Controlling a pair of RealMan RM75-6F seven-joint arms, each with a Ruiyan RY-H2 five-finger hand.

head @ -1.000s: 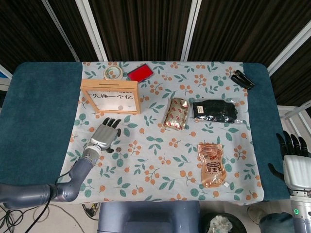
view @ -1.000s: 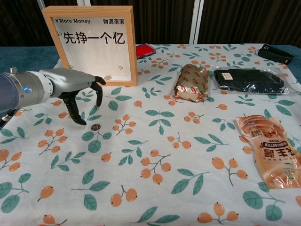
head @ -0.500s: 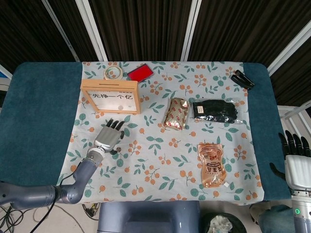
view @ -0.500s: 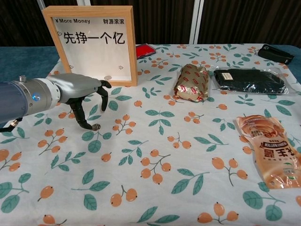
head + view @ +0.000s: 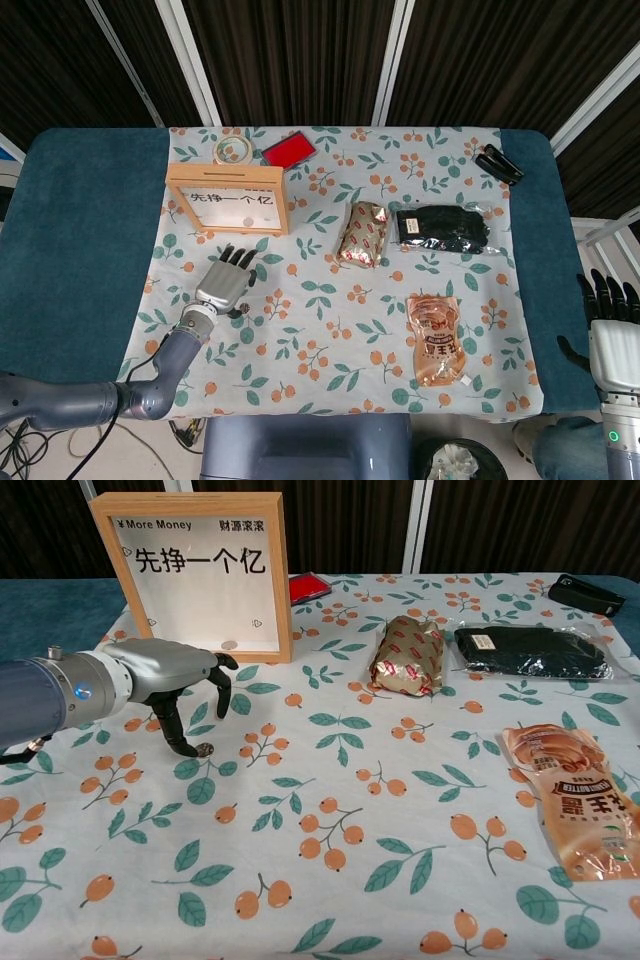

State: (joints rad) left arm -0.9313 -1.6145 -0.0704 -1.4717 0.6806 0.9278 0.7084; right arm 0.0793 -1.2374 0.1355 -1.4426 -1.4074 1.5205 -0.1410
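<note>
While the left hand hooks its spread, empty fingers down onto the coin lying before the frame, the pickup seems underway, needing a careful pinch next.

dark slatted wall, white beams

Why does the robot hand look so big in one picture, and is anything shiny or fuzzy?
Chest view: the left hand sits near the camera, so it looks big; the orange pouch shows glare. Head view: everything is sharp and evenly lit, and the right hand is cut by the edge.
</note>
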